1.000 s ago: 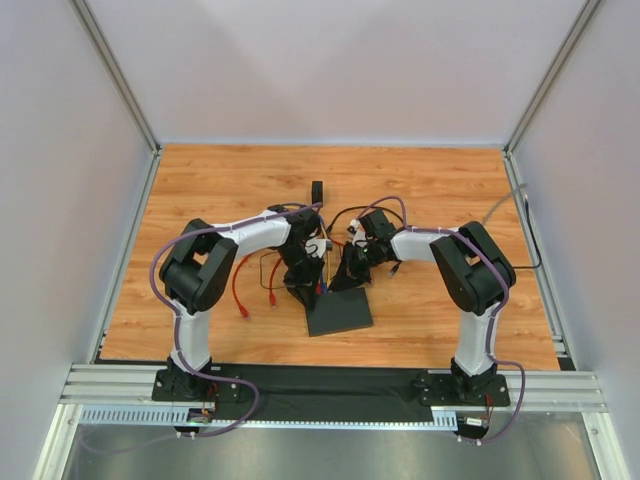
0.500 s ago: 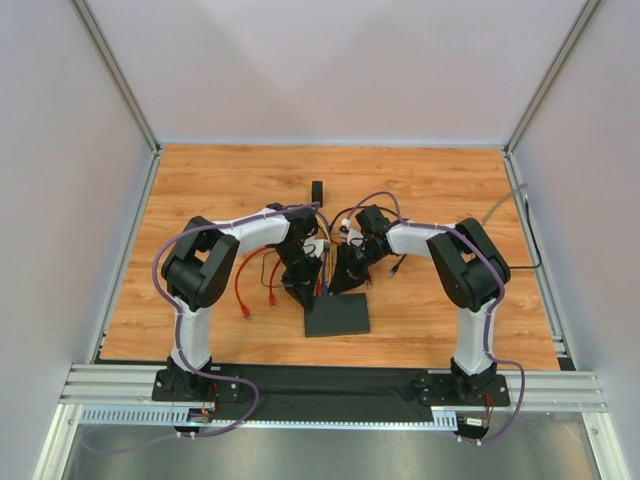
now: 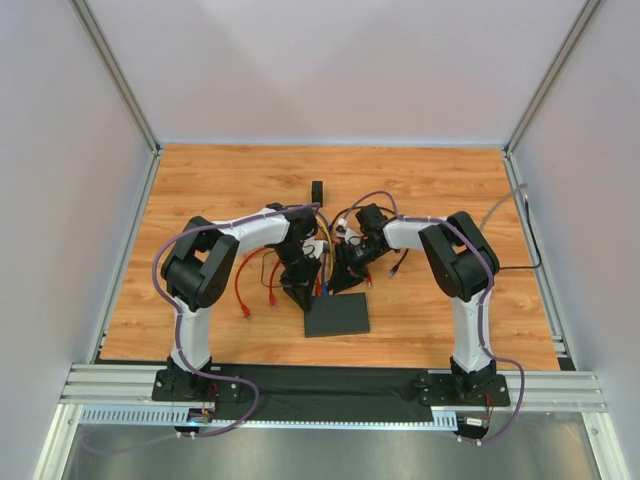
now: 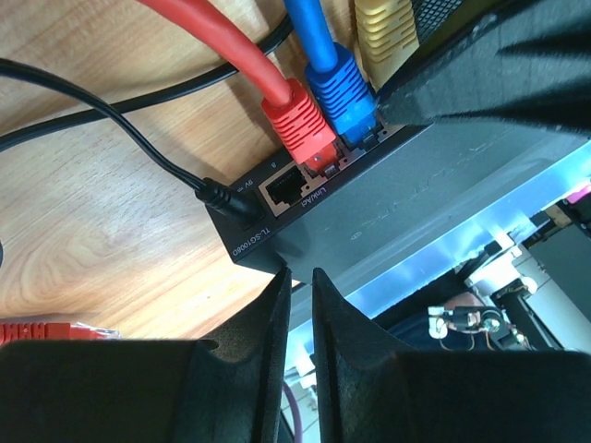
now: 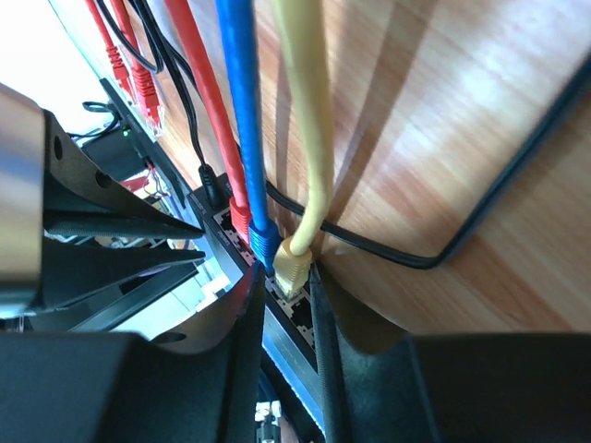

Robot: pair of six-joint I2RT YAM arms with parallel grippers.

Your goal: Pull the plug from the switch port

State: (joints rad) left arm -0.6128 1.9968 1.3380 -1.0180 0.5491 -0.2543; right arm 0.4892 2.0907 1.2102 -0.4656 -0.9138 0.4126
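Crowding the switch (image 3: 340, 318): left end effector (image 3: 298, 293), right end effector (image 3: 346, 279), both nose-down.

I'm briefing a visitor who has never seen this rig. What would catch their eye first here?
The bright row of plugs in the black switch: red plug, blue plug and yellow plug side by side along its socket edge, mid-table. Next, the left arm and right arm bend inward over it, the right gripper straddling the yellow plug.

- The switch (image 4: 434, 194) lies on the wooden surface (image 4: 111, 212), just by the left pincer (image 4: 343, 189) fingers
- Red plug (image 4: 300, 125), blue plug (image 4: 343, 92) and yellow plug (image 4: 388, 32) sit side by side in its sockets
- An empty socket (image 4: 284, 189) shows just beside the red plug
- A black power lead (image 4: 138, 138) enters near the corner
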